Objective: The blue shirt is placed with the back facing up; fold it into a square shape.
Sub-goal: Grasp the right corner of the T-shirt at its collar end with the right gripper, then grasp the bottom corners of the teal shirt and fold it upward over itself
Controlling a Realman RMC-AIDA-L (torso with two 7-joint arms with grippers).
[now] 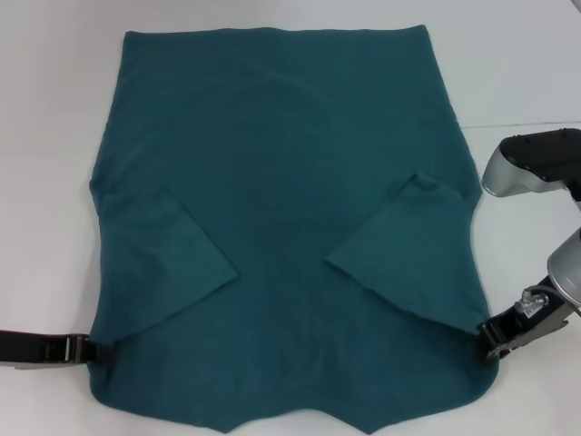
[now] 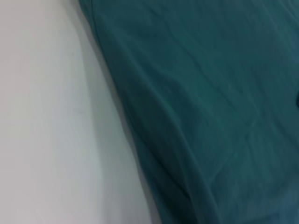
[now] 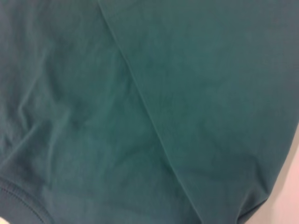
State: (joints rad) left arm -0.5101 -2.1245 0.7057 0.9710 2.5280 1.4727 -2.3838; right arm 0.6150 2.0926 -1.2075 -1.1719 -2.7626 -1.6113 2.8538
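Note:
The blue shirt (image 1: 281, 209) lies flat on the white table (image 1: 54, 136), plain side up, with no lettering showing. Both short sleeves are folded inward onto the body, the left sleeve (image 1: 163, 263) and the right sleeve (image 1: 408, 254). My left gripper (image 1: 89, 350) is low at the shirt's left edge, touching the cloth near the sleeve fold. My right gripper (image 1: 490, 341) is at the shirt's right edge, by the folded sleeve's outer corner. The left wrist view shows the shirt's edge (image 2: 201, 107) beside bare table (image 2: 51, 121). The right wrist view is filled with shirt cloth (image 3: 140, 102) crossed by a fold line.
White table surface surrounds the shirt on the left, right and far sides. My right arm's grey elbow housing (image 1: 536, 163) hangs above the table at the right edge. The shirt's near edge runs to the bottom of the head view.

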